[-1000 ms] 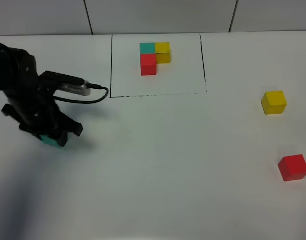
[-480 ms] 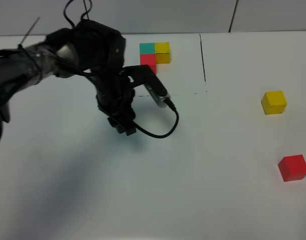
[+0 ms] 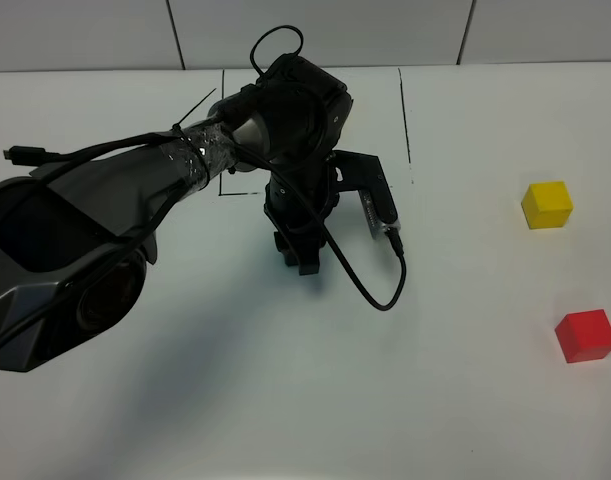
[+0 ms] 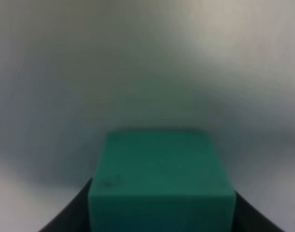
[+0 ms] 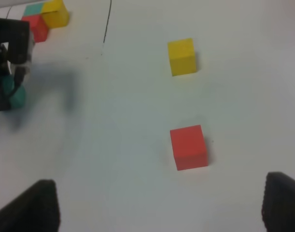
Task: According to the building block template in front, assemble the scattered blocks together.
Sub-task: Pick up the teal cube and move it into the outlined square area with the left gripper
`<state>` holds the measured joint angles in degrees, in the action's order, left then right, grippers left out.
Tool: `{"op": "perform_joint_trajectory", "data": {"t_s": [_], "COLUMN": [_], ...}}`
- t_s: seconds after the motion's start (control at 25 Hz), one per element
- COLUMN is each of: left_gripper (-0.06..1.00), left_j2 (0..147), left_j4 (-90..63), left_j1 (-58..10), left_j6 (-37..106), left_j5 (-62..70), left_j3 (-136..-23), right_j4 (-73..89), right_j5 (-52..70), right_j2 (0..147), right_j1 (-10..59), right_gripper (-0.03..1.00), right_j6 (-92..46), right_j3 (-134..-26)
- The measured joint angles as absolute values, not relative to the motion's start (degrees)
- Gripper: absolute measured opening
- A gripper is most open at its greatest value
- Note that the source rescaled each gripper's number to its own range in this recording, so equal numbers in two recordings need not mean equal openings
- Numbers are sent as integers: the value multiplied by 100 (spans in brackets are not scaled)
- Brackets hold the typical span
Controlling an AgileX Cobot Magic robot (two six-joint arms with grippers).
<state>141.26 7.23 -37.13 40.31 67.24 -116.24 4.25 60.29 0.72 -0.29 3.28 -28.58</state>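
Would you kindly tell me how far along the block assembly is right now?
Done: nothing joined yet. In hand: the left gripper is shut on the teal block, mid-table near the template. Remaining: the yellow block and red block lie apart on the right; the right gripper is open, empty.

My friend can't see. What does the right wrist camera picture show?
A red cube and a yellow cube sit apart on a white table, ahead of the open right fingers. Farther off, the left fingers hold a teal cube, with the three-cube template beyond.
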Motion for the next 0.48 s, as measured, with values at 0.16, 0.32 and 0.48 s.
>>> {"op": "perform_joint_trajectory", "data": {"t_s": [0.16, 0.32, 0.48], "left_gripper": [0, 0, 0], "left_j2": [14150, 14154, 14154], "left_j4": [689, 645, 622], "left_j1": [-3713, -3713, -3713], "left_j6": [4321, 4390, 4444], "left_j5": [6713, 6599, 6403], "left_j3": [-11650, -11650, -11650], "right_j4": [425, 425, 425], "right_j5": [6029, 6029, 6029], "right_j2": [72, 72, 72], "right_j1": [-29, -29, -29], "right_gripper": [72, 72, 72], "right_j6": [328, 328, 328], "right_j3": [-2858, -2858, -2858]}}
